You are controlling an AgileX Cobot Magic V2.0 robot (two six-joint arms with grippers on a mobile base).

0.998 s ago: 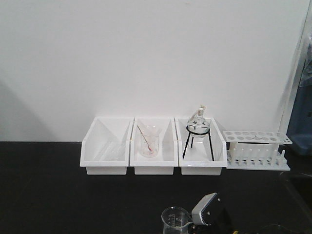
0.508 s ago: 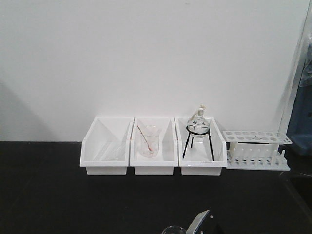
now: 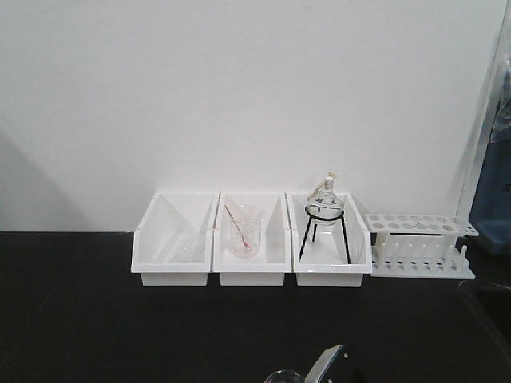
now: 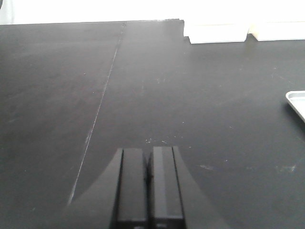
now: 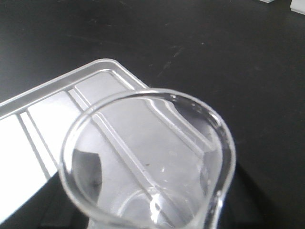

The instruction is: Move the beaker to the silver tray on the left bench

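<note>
At lower centre of right wrist view, the beaker [image 5: 147,162] is at the silver tray [image 5: 52,102], prob. for set-down; right fingers' state unclear, left fingers [image 4: 163,183] pressed together above dark surface [image 4: 143,86].

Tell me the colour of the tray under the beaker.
Silver-grey metal tray, seen best in the right wrist view, beneath the clear beaker.

You see the beaker [image 5: 143,162] as clear, colourless glass, smooth and glossy along its thin rim. Beneath it, the silver tray [image 5: 62,95] looks like brushed metal with a dull sheen and pressed ridges. The bench [image 4: 190,109] around the tray is matt black, faintly scuffed and speckled. Behind it, 3 bins [image 3: 176,267] look like smooth white plastic.
</note>
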